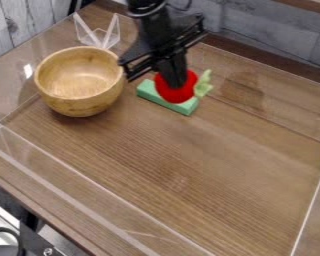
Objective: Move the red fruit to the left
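At the left, the empty wooden bowl (83, 100) sits on the tabletop (190, 175), and it is the first hazard. The fruit has to travel toward that side, so a sweep that runs too far or too low may knock the bowl's wall or drop the fruit inside rather than on bare wood. Just right of the bowl lies the flat green block (186, 104). The red fruit (178, 88) hangs directly over its middle, clamped between the dark fingers of the hand (174, 76), which are closed on its upper part with the pale leaf sticking out to the right. I cannot tell whether the fruit clears the block or brushes it. If it brushes, dragging leftward may shove the block along. The fruit is round, so a sideways bump may roll it out of the pinch. Released here, it would land on the block and probably roll off. To the right the tabletop is bare.
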You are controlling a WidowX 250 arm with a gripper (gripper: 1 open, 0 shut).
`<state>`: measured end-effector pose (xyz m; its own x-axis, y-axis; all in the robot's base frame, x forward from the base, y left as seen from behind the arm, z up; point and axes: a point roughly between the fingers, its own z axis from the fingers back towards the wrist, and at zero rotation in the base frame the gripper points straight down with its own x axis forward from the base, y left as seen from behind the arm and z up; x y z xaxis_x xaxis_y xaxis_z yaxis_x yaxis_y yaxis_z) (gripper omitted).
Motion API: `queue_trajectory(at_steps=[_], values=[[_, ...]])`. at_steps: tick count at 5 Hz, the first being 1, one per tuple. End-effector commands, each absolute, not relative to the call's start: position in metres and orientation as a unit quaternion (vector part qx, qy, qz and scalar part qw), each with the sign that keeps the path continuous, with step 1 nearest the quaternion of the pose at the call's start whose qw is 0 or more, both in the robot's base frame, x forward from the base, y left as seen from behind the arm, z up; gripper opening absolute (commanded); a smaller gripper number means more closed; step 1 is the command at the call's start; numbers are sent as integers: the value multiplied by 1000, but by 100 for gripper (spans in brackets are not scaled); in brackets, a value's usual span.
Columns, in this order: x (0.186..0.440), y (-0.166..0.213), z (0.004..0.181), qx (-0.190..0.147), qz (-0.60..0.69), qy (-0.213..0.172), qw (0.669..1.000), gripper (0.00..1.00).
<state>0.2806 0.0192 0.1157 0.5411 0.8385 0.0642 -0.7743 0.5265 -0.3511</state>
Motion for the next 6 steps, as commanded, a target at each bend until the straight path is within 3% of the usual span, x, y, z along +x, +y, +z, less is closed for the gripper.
queue_trajectory(at_steps=[1,2,4,6], values=[[264,32,116,-151,410,-128,890,0],[252,49,102,-150,377,-130,905,0],[253,35,87,-125,353,-135,917,0],[250,36,97,-108,347,-135,922,0]])
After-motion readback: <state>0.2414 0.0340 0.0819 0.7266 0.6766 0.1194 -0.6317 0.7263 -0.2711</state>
